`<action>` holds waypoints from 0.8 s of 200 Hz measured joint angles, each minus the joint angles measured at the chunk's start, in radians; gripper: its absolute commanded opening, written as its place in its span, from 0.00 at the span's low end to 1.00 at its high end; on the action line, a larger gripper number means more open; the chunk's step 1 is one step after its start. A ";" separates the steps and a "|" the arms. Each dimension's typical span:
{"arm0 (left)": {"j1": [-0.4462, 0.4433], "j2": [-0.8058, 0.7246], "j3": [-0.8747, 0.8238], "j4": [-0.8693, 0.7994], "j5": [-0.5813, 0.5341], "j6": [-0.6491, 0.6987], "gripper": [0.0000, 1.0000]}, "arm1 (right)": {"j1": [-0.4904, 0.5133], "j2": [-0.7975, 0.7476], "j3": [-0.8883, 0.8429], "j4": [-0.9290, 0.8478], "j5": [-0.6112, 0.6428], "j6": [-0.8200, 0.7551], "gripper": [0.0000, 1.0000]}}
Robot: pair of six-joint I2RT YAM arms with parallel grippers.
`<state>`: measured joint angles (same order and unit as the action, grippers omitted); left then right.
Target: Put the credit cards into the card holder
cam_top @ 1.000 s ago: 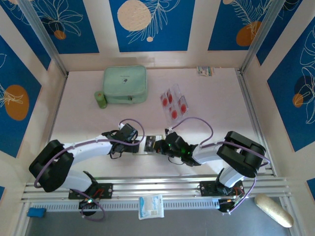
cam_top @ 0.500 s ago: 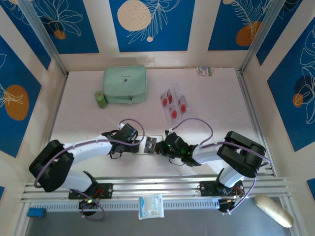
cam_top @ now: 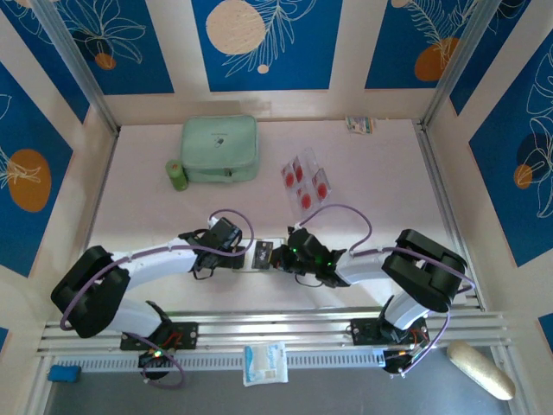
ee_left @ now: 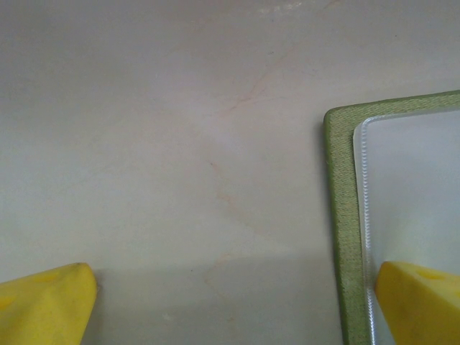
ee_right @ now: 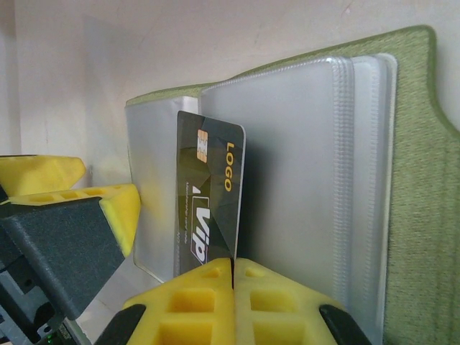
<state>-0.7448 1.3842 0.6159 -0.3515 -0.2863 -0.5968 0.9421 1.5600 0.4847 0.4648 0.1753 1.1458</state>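
My right fingers are pressed together on the near end of a dark card. It lies flat with its long axis running straight ahead of the fingertips, against the clear sleeves of the open card holder lying just in front. My left fingers are spread wide and hold nothing, one tip over the holder's edge and the other over bare tabletop. The other credit cards lie well beyond both, nearer my right arm, so I judge a straight push forward comes next.
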 measured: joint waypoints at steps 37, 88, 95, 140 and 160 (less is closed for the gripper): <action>0.000 0.000 0.000 0.000 0.000 0.000 1.00 | -0.008 0.002 0.024 -0.039 -0.023 0.005 0.00; 0.000 0.000 -0.001 0.003 0.000 0.000 1.00 | -0.020 0.019 0.047 -0.069 -0.050 0.011 0.00; 0.000 0.000 -0.001 0.003 0.000 0.000 1.00 | -0.022 0.025 0.050 -0.070 -0.053 0.013 0.00; 0.000 0.000 -0.003 0.006 0.000 0.000 1.00 | -0.028 0.035 0.059 -0.074 -0.075 0.026 0.00; 0.000 0.000 -0.003 0.007 0.000 0.000 1.00 | -0.030 0.035 0.060 -0.077 -0.079 0.026 0.00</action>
<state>-0.7448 1.3842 0.6128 -0.3447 -0.2863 -0.5972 0.9119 1.5955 0.5446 0.3882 0.0959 1.1721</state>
